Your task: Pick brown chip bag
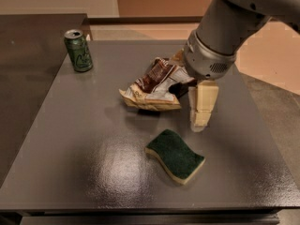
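the brown chip bag (154,86) lies crumpled on the table (70,139), the gripper (201,108) low just beside its right end; it is open. this looks like the approach: next it must straddle the foil and clamp.

Jaws just beside brown chip bag (154,86), sponge (176,156) near, can (78,50) well apart

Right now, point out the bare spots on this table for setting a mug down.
Widest bare patch: the table's left front, bordered by the can, bag and sponge. A smaller one lies right of the sponge. Crowded: the middle, where the gripper hangs just right of the bag, behind the sponge.
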Controlling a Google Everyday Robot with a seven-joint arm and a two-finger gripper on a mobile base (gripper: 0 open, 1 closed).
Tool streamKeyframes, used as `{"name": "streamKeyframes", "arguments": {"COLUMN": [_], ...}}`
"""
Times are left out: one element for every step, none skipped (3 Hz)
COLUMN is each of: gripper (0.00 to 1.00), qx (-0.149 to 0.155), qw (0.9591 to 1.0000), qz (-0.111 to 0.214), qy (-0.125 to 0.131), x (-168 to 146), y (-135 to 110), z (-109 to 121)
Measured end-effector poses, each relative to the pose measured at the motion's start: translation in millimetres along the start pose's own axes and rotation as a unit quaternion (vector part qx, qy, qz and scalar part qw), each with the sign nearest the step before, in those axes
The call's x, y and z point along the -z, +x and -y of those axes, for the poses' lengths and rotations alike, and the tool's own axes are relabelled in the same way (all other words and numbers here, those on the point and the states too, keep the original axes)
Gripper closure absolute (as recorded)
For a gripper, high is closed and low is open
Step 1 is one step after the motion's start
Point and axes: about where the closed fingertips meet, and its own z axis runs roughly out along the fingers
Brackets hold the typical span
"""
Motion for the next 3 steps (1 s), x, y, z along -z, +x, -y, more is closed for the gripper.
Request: {"name": "streamKeyframes", "arguments": {"gripper": [0.00, 0.00, 0.15], "qx": [0.031, 0.059, 0.073], "qw": [0.9993, 0.9978, 0.9968], "qz": [0.001, -0.002, 0.000], "qy": [-0.018, -0.032, -0.032], "x": [-17.5, -34.3, -48.5], "y": [-10.0, -18.0, -27.8], "z": [8.9, 18.4, 31.6]}}
